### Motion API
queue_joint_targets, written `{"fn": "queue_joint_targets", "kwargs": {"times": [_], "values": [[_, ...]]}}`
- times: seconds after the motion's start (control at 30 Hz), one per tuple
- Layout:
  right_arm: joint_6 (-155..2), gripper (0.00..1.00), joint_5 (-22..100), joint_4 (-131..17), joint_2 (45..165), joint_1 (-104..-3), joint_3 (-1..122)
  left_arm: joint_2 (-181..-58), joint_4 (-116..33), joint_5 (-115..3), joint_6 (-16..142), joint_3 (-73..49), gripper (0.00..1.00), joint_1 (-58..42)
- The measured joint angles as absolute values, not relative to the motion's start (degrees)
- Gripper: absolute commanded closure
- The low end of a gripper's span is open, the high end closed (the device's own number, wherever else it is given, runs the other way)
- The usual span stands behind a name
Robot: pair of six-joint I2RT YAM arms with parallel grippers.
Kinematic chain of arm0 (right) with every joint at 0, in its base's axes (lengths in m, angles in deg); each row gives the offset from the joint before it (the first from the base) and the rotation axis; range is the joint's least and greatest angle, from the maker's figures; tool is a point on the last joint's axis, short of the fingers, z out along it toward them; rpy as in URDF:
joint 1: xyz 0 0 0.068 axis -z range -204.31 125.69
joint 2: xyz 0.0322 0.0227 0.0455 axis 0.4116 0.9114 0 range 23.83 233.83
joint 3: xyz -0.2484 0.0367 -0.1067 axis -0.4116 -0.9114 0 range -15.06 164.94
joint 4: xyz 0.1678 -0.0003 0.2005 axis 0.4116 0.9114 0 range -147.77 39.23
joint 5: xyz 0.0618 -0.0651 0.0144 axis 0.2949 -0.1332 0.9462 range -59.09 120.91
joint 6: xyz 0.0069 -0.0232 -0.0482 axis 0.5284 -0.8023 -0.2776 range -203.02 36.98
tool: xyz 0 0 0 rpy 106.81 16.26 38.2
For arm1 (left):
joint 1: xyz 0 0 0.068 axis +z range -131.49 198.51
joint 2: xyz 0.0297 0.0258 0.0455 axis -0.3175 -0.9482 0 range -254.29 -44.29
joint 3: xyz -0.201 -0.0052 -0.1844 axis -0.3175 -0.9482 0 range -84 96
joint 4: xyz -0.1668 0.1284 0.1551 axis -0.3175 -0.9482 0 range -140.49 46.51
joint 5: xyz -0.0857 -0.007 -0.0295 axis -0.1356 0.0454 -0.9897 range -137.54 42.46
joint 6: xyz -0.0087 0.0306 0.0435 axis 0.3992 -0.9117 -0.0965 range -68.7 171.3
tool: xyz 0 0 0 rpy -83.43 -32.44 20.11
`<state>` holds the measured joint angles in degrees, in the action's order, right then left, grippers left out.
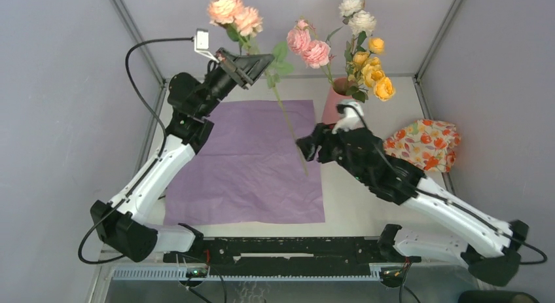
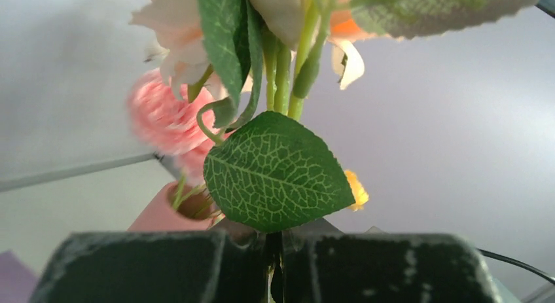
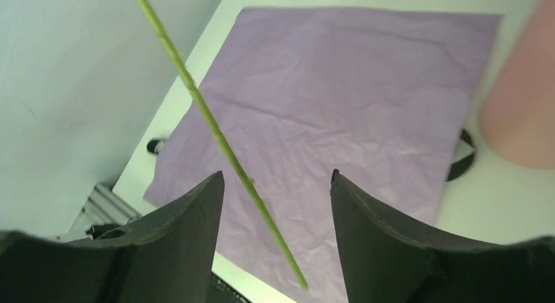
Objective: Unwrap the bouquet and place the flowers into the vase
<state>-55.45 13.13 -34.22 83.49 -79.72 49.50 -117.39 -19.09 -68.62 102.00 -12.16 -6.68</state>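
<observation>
Right gripper (image 3: 276, 178) gapes wide, left gripper (image 2: 278, 241) alone pinches the stem (image 3: 219, 136), so I fear it swinging past the far vase (image 1: 332, 106).

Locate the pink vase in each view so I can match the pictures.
Top external: vase right of centre, past the purple paper sheet's far right corner.
Left wrist: vase lower left, mouth showing.
Right wrist: vase blurred, at the right edge.
Shared landmark: the purple paper sheet, beside the vase in every view.
</observation>
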Motion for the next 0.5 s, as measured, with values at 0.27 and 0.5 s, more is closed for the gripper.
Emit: {"fn": "queue_joint_targets", "kwargs": {"times": [0.27,0.5], "values": [[-52.41,0.29,8.15,-32.3,65.68,-72.29,40.95,-127.16,-25.67,-65.54,88.82,9.93,0.98,-16.58],[-49.77,0.29,5.09,-28.43,56.63,-71.83,36.8,-137.13,-27.44,-64.03,82.13,27.22,0.98,-19.16]]}}
